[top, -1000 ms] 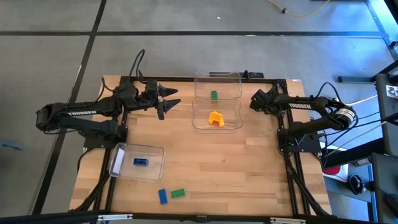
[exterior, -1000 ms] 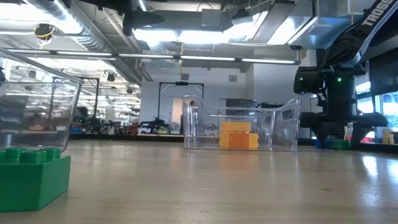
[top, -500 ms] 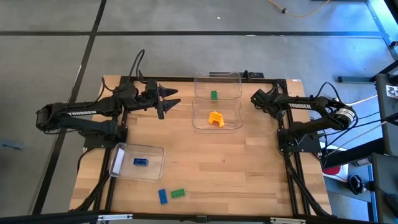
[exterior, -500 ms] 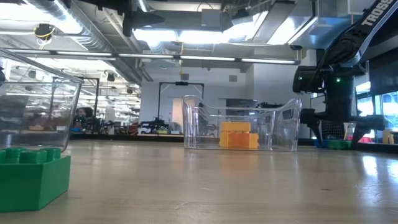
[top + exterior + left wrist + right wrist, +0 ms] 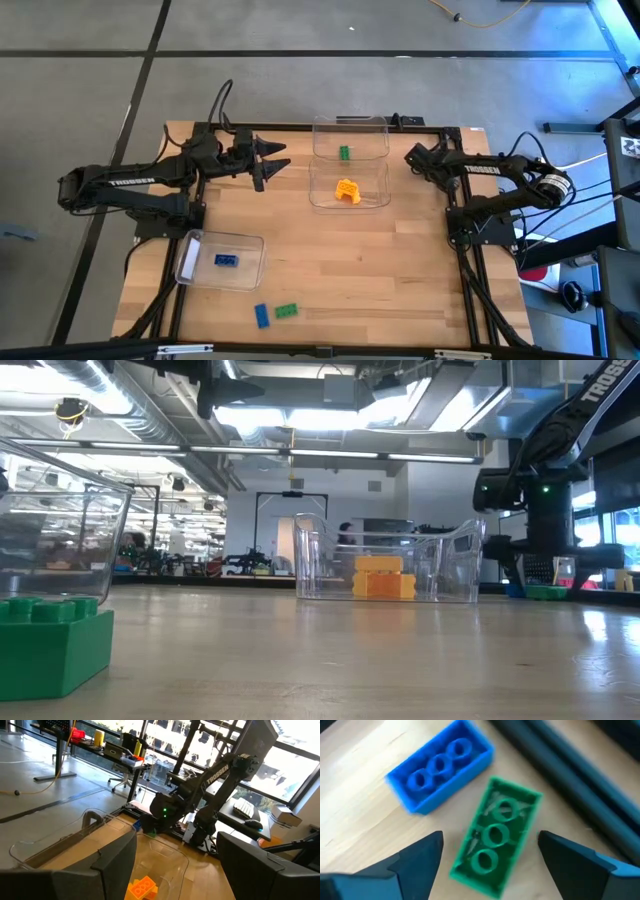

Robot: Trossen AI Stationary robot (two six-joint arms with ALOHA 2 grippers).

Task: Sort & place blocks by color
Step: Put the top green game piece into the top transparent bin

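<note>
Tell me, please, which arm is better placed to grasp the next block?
Right, probably. The right gripper hangs open directly above a green block, beside a blue block. The left gripper, also open, has no loose block near it.

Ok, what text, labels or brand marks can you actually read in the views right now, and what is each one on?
"TROSSEN" on the right arm, left wrist view.
"TROSSEN", tiny, on the left arm, high view.
Cut-off white letters on the arm in the low view: unreadable.
The blue block and green block show no lettering.
</note>
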